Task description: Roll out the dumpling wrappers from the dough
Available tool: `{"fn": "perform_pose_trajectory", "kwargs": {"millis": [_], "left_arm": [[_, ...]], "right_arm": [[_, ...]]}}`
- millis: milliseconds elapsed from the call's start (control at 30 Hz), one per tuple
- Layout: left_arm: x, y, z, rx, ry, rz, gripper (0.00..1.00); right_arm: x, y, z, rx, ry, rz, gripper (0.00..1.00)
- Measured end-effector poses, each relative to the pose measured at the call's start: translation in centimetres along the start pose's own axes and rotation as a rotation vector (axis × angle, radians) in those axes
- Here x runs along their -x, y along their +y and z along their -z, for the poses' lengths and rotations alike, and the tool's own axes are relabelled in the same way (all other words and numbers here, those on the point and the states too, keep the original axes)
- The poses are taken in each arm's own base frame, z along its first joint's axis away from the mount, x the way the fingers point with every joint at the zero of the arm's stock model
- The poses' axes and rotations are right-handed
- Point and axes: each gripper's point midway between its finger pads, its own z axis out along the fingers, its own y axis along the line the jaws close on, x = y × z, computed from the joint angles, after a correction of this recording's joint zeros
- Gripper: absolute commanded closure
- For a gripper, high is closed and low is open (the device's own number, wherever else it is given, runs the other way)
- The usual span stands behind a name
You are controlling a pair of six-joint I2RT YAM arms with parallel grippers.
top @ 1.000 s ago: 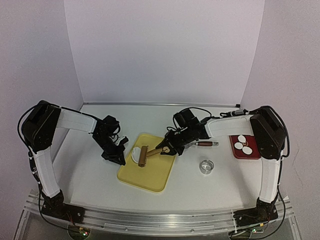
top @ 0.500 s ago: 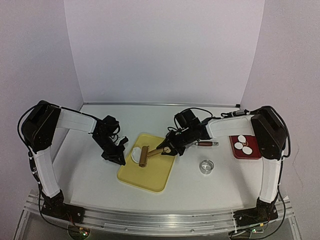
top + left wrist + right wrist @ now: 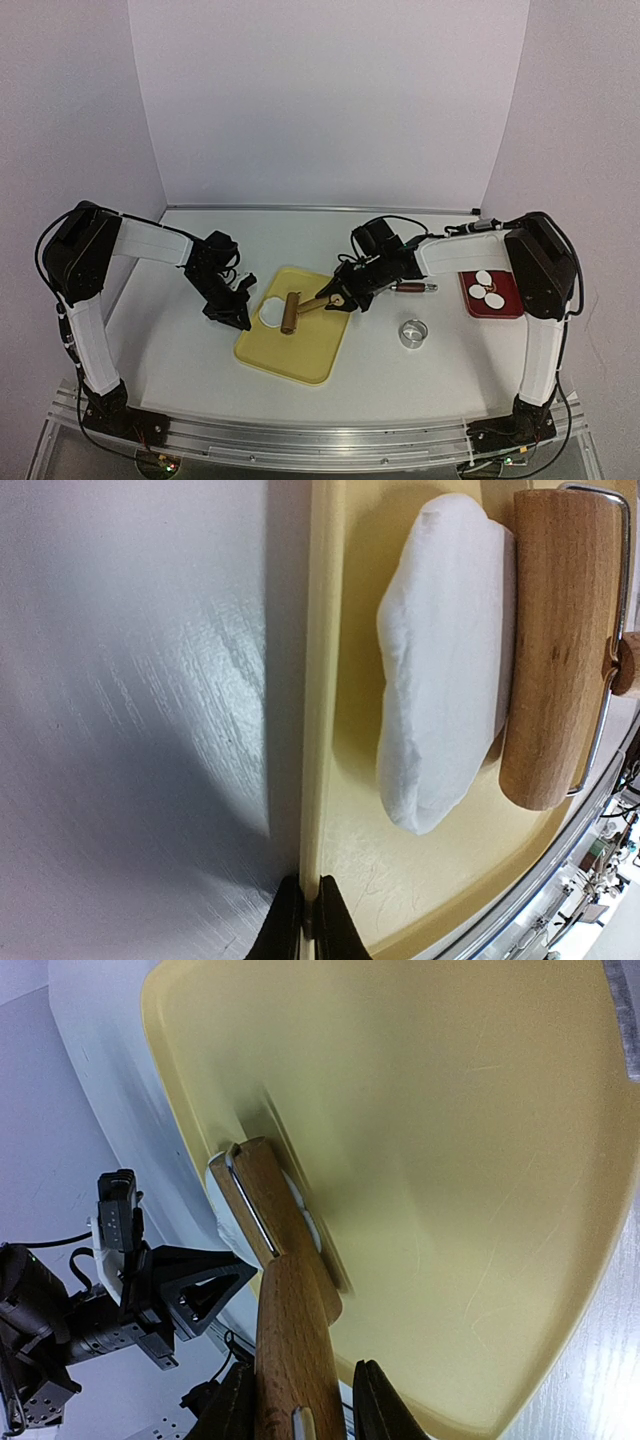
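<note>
Three wrappers (image 3: 494,300) apart from right gripper (image 3: 335,298)

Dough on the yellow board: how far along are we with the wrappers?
Done: three wrappers lie on the red tray. In hand: the left tool pinches the yellow board by its edge; the right tool holds the rolling pin by its handle, roller against the dough, a thick lump. Left: flatten it, then cut with the ring cutter, unused on the table.
</note>
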Motion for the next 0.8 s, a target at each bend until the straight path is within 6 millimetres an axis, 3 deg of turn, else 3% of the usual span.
{"fn": "perform_pose_trajectory", "kwargs": {"millis": [567, 800], "left_arm": [[0.2, 0.3, 0.2, -0.001, -0.009, -0.016, 1.00], [0.3, 0.4, 0.3, -0.013, -0.030, -0.050, 1.00]], "right_arm": [[0.4, -1.2, 1.2, -0.021, -0.016, -0.014, 1.00], [0.3, -2.7, 3.7, -0.065, -0.069, -0.042, 1.00]]}}
